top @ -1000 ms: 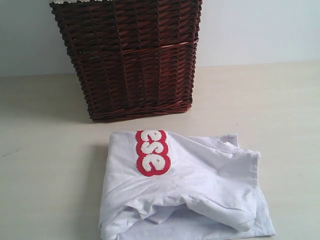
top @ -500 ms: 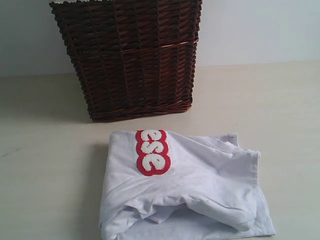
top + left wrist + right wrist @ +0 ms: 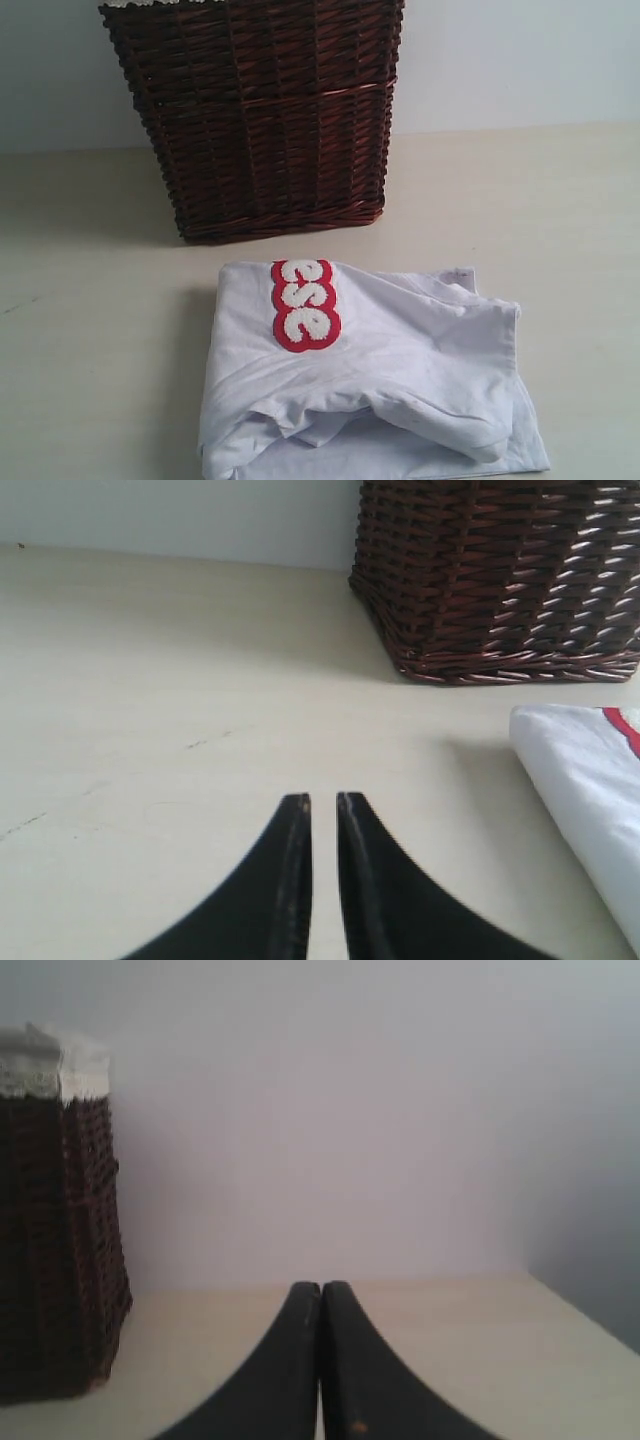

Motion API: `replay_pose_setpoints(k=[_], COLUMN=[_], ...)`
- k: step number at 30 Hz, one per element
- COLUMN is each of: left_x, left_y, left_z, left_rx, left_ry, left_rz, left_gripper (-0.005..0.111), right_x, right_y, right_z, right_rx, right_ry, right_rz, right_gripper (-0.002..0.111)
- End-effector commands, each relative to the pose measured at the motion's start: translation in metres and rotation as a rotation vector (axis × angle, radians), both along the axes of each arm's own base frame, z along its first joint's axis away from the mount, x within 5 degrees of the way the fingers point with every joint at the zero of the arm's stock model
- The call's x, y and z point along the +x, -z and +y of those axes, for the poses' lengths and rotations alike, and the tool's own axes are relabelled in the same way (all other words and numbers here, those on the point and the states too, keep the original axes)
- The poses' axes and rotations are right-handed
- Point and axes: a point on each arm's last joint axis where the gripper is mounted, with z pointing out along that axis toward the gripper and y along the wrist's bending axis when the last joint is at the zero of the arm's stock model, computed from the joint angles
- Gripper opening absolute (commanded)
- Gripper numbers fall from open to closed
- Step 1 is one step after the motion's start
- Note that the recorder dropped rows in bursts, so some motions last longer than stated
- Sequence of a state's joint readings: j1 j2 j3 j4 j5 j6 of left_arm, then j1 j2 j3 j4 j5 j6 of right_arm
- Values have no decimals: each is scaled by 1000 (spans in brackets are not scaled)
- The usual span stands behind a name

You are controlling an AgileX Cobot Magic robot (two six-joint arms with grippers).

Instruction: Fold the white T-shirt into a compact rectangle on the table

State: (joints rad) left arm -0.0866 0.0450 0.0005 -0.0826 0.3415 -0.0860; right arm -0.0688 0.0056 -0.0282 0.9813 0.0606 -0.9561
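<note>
Pale beige table [image 3: 90,300] fills the exterior view, and nothing on it has shifted since a second ago. The white T-shirt [image 3: 400,360] lies on it loosely folded, red-edged letters [image 3: 303,303] up, just in front of the dark wicker basket [image 3: 265,120]. Whatever the basket holds is hidden. From the left wrist, the left gripper [image 3: 322,800] hangs over bare table near the shirt's edge, its jaws all but together on nothing. From the right wrist, the right gripper [image 3: 321,1288] is closed and empty, with the basket's lace trim [image 3: 50,1070] in sight.
</note>
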Motion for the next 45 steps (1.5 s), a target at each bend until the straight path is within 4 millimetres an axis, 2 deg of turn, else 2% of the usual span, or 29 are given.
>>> replay_pose_setpoints(k=[1, 4, 10, 14, 16, 19, 22, 25, 45], left_x=[0, 0, 0, 0, 0, 0, 0, 0, 0], left_y=[-1, -1, -1, -1, -1, -1, -1, -1, -1], left_z=[0, 0, 0, 0, 0, 0, 0, 0, 0], left_rx=[-2, -2, -2, -2, -2, 0, 0, 0, 0], left_ry=[4, 4, 4, 4, 4, 4, 4, 4, 4], left_rz=[-8, -8, -8, -8, -8, -8, -8, -8, -8], left_gripper=[12, 12, 12, 12, 12, 12, 12, 12, 12], right_x=[1, 1, 1, 1, 0, 0, -1, 0, 0], right_y=[14, 18, 21, 18, 27, 29, 31, 33, 33], right_z=[4, 6, 8, -3, -6, -6, -6, -5, -5], right_rx=[-4, -75, -34, 166, 299, 188, 163, -63, -46], right_ry=[-20, -46, -63, 52, 96, 93, 92, 75, 74], right_rz=[79, 123, 146, 115, 197, 224, 253, 298, 296], right_gripper=[0, 0, 0, 0, 0, 0, 0, 0, 0])
